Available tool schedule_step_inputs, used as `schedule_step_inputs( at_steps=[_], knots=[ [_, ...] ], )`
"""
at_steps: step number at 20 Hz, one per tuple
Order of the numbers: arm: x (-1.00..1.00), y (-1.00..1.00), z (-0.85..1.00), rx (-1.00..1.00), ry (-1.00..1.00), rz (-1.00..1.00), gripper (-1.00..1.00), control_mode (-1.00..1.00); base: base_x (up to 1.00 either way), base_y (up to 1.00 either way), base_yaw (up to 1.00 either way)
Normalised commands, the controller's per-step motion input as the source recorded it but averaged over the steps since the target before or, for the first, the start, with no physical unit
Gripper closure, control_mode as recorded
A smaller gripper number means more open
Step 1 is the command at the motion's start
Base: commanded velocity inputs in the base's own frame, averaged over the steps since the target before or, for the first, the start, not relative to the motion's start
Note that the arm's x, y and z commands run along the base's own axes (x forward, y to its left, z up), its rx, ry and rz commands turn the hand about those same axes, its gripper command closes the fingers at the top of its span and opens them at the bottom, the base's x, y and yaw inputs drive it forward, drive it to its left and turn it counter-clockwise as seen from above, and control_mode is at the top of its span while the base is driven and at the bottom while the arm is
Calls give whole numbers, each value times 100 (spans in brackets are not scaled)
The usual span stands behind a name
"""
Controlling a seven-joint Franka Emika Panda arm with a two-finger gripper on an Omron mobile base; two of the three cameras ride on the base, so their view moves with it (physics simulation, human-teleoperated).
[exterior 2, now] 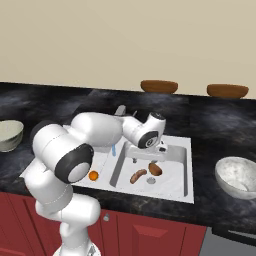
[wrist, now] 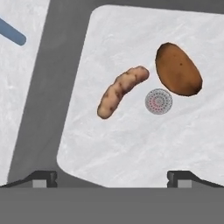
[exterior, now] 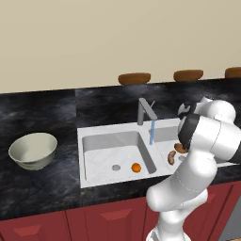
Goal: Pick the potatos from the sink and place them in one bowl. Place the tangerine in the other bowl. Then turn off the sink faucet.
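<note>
Both base views look forward and down from behind the arm, left and right, sharing the white double-basin sink point(exterior: 89, 155); the hand view looks closely down into one basin.

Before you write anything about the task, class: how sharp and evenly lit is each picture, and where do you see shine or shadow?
Left base view: sharp, flat even light, soft sheen on the pale bowl. Right base view: equally crisp, glossy highlights on the arm, the counter mottled dark. Hand view: both potatos and the drain in clear focus, hardly any cast shadow, no blur.
</note>
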Motion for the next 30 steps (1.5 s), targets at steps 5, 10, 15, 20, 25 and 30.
schedule_step_inputs(
  at_steps=[5, 10, 15, 20, 25, 30],
  knots=[
    [0, 13, -4, 5, 0, -10, -100, -100, 0, 0, 0],
    [0, 0, 0, 9, 0, -23, -100, -100, 0, 0, 0],
    [9, 0, -16, 12, 0, -22, -100, -100, 0, 0, 0],
    [37, 0, -34, 9, 0, -8, -100, -100, 0, 0, 0],
    [43, 0, -34, 4, 0, 0, -100, -100, 0, 0, 0],
    [22, -5, -42, 1, 0, 0, -100, -100, 0, 0, 0]
  ],
)
